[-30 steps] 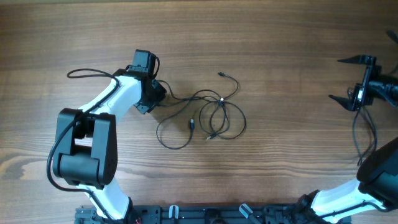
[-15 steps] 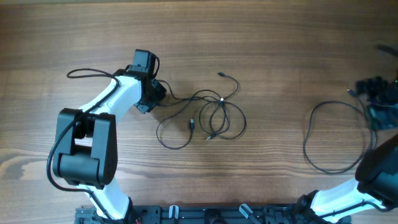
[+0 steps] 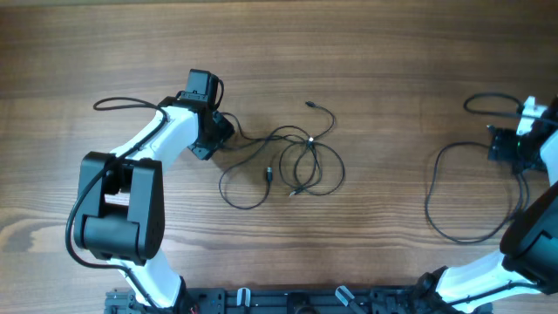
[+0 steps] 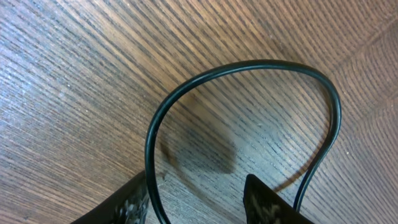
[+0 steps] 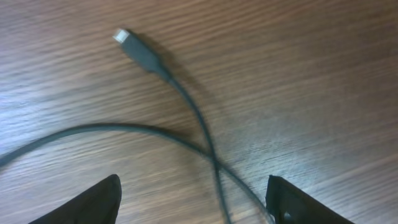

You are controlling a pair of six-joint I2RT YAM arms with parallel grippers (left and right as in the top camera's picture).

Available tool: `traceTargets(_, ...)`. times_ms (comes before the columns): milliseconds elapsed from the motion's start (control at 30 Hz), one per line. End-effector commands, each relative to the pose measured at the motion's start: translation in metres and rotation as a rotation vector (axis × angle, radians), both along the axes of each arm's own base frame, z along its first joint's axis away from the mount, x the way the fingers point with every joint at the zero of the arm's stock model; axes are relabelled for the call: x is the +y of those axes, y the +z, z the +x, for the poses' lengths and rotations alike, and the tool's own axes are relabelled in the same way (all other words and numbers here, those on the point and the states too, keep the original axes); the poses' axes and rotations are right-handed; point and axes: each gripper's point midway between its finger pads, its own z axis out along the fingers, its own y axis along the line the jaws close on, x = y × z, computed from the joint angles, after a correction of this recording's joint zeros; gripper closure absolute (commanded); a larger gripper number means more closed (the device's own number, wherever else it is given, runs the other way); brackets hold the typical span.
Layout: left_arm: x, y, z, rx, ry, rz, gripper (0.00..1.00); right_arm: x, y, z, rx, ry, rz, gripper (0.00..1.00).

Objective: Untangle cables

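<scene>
Overhead, across the counter (image 3: pixel 392 52), the knotted cables (image 3: pixel 296 161) want one strand pinched and drawn slowly outward, not yanked. They lie just beside the left gripper (image 4: pixel 198 190), jaws apart, a loop just ahead; the right gripper (image 5: pixel 194 186), jaws wide, hovers over a separated cable (image 3: pixel 440 205), its plug (image 5: pixel 127 40) ahead.
</scene>
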Motion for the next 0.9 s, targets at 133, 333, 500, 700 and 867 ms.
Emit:
traceTargets(133,0.000,-0.004,-0.003,0.014,0.001,0.004,0.47,-0.035,-0.021,-0.022,-0.064,-0.032,-0.033,0.29)
traceTargets(333,0.000,-0.004,-0.003,0.014,0.002,0.004,0.47,-0.013,-0.043,-0.027,-0.140,-0.021,0.071,0.43)
traceTargets(500,-0.001,-0.003,0.002,-0.009,0.001,0.000,0.46,-0.004,-0.054,-0.036,-0.156,-0.215,0.151,0.96)
traceTargets(700,-0.003,-0.002,0.008,-0.033,0.001,-0.005,0.47,-0.036,-0.019,-0.016,-0.325,-0.642,0.193,0.96)
traceTargets(867,-0.003,-0.002,0.005,-0.022,0.000,-0.007,0.49,-0.136,0.083,-0.011,-0.489,-0.820,-0.051,0.96)
